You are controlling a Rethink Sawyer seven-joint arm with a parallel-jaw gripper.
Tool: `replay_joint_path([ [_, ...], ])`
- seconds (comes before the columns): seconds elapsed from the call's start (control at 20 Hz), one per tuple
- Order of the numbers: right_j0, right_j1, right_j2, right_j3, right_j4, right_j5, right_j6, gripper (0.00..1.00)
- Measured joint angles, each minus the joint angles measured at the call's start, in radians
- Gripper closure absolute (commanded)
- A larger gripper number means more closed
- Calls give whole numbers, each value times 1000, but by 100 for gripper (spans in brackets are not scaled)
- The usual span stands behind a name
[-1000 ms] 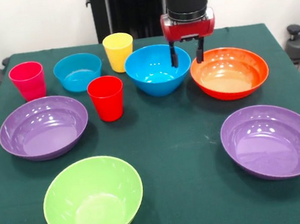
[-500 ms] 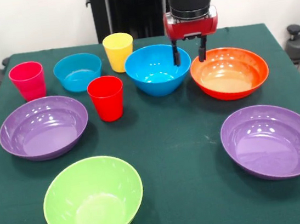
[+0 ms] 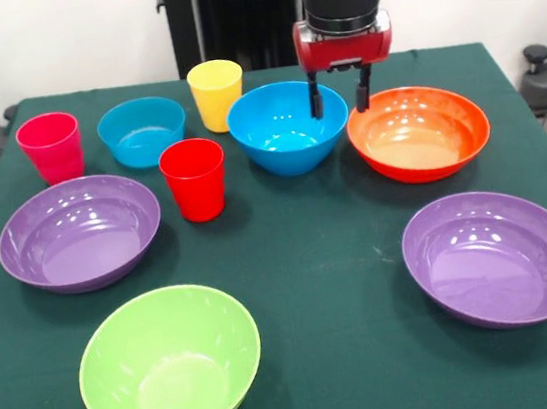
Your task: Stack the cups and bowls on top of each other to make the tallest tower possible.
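The two dark fingers (image 3: 315, 101) are spread apart with nothing between them, hanging under the red gripper (image 3: 340, 105) right over the gap where the deep blue bowl (image 3: 288, 125) nearly meets the orange bowl (image 3: 418, 132). One finger sits in front of the blue bowl's rim at about its 1 o'clock, the other over the orange bowl's rim at about 10 o'clock.

No tower yet, everything is still loose on the green tabletop (image 3: 321, 259). From the fingers: yellow cup (image 3: 216, 94) around 9 o'clock, smaller blue bowl (image 3: 142, 131) further that way, pink cup (image 3: 50, 146) beyond it. Red cup (image 3: 195, 179) is toward 8, one purple bowl (image 3: 79, 232) further out, lime green bowl (image 3: 170, 362) at 7, the other purple bowl (image 3: 495, 256) at 5.

My guess is it's going for a rim pinch. I'd commit to one rim, straddle the wall cleanly, and not clip the neighbour on the way down. Glossy plastic slips, so squeeze square on.
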Motion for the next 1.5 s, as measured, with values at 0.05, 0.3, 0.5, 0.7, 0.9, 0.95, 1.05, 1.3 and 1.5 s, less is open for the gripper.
replay_joint_path([
  [0.05,0,1,-3,0,0,0,0,0],
  [0.3,0,4,-9,0,0,-9,0,0],
  [0.5,0,5,-9,0,0,-24,0,0],
  [0.7,0,5,-11,0,0,-34,0,0],
  [0.9,0,5,-12,1,0,-40,0,0],
  [0.95,0,5,-12,0,0,-40,0,0],
  [1.05,0,5,-12,0,0,-40,0,0],
  [1.3,0,11,-13,1,0,-40,0,0],
  [1.5,-1,21,-13,0,0,-40,0,0],
])
